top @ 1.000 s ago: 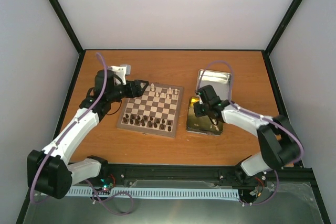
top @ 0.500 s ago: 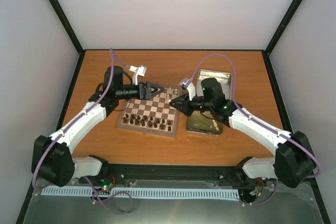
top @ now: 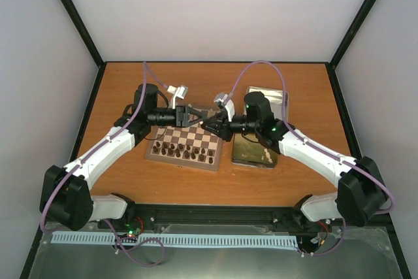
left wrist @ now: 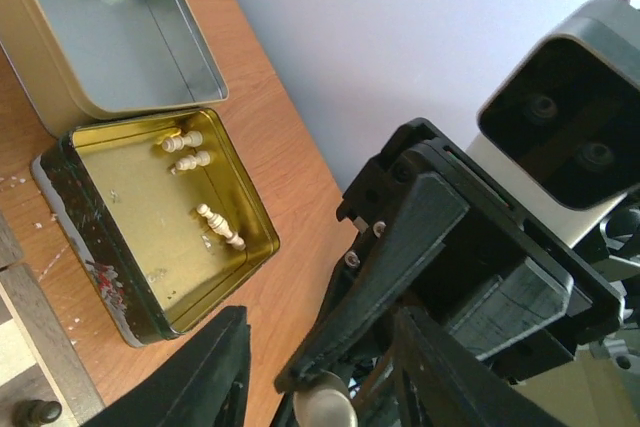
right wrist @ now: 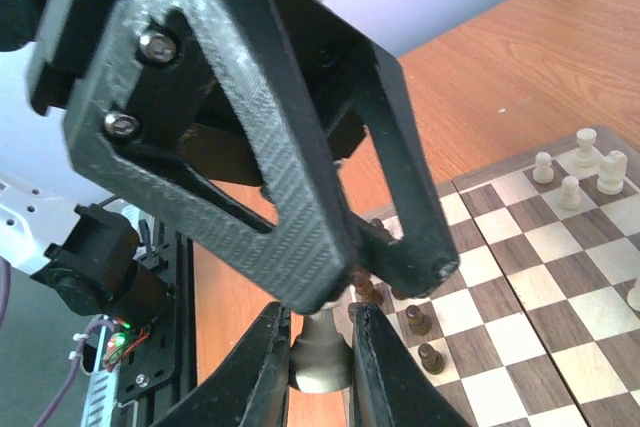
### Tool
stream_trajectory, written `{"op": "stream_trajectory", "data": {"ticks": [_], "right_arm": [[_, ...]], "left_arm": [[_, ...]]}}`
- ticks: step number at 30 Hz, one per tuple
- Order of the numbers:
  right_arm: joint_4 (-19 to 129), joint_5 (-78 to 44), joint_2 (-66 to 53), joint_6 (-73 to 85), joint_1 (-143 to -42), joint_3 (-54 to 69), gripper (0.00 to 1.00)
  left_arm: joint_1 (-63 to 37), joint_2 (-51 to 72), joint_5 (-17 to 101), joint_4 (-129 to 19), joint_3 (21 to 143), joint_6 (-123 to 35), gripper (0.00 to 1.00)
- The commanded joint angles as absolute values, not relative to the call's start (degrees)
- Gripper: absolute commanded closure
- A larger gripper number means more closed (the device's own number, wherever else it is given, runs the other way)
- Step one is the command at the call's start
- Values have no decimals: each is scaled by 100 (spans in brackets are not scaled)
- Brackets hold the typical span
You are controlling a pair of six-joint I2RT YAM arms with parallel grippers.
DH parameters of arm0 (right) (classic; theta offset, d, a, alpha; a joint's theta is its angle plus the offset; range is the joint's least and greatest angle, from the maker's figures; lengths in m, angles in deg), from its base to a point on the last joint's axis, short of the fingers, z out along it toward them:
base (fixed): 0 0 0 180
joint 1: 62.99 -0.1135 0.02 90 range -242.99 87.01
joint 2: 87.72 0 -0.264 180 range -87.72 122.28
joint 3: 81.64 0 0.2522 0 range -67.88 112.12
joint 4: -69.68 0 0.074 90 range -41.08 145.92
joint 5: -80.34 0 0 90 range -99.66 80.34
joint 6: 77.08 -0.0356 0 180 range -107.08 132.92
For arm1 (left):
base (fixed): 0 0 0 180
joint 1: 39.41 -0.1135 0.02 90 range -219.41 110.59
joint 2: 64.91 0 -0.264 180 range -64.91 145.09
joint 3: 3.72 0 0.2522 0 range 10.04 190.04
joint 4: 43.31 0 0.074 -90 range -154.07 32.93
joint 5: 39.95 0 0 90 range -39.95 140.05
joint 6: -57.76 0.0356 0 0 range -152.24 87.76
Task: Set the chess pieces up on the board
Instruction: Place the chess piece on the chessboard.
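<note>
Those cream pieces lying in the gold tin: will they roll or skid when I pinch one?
Likely to roll: the cream pieces lie on their sides and look round-bodied. The gold tin has a shiny metal floor, so they may skid too. They seem very light, being tiny beside the tin's wall.

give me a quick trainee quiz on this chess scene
1. True or false: the right gripper has its jaws shut on a cream chess piece.
2. Multiple choice: the left gripper meets the right one above which part of the board? A) its far side B) its near side C) off it entirely
3. Fill in: several more cream pieces lie inside the ____.

Key
1. True
2. A
3. gold tin
</note>
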State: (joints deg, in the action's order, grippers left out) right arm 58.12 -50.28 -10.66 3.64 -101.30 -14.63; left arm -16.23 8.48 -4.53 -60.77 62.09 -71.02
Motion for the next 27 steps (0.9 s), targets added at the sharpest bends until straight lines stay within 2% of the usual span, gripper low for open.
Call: {"op": "stream_trajectory", "data": {"ticks": [1, 9, 14, 20, 22, 25, 27], "right_arm": [[5793, -4769, -959, 494, -10168, -1232, 85], [5865, -4419, -804, 389, -10169, -1118, 86], [5840, -4332, -728, 411, -10175, -1088, 86], [5811, -4224, -689, 385, -10173, -1080, 85], [5765, -4183, -675, 336, -10167, -1062, 78], [5583, -4061, -673, 274, -10167, -1024, 52], [5499, -3886, -728, 222, -10166, -1085, 39]], "left_arm": [[-1603, 799, -567, -6090, 6273, -7077, 62], [-1604, 893, -527, -6229, 6296, -6982, 64], [-1603, 919, -445, -6312, 6360, -6913, 85], [-1603, 959, -347, -6357, 6357, -6850, 93], [-1603, 944, -260, -6392, 6368, -6801, 95], [-1603, 885, 226, -6662, 6405, -6544, 96], [-1603, 848, 1169, -7095, 6474, -6265, 96]]}}
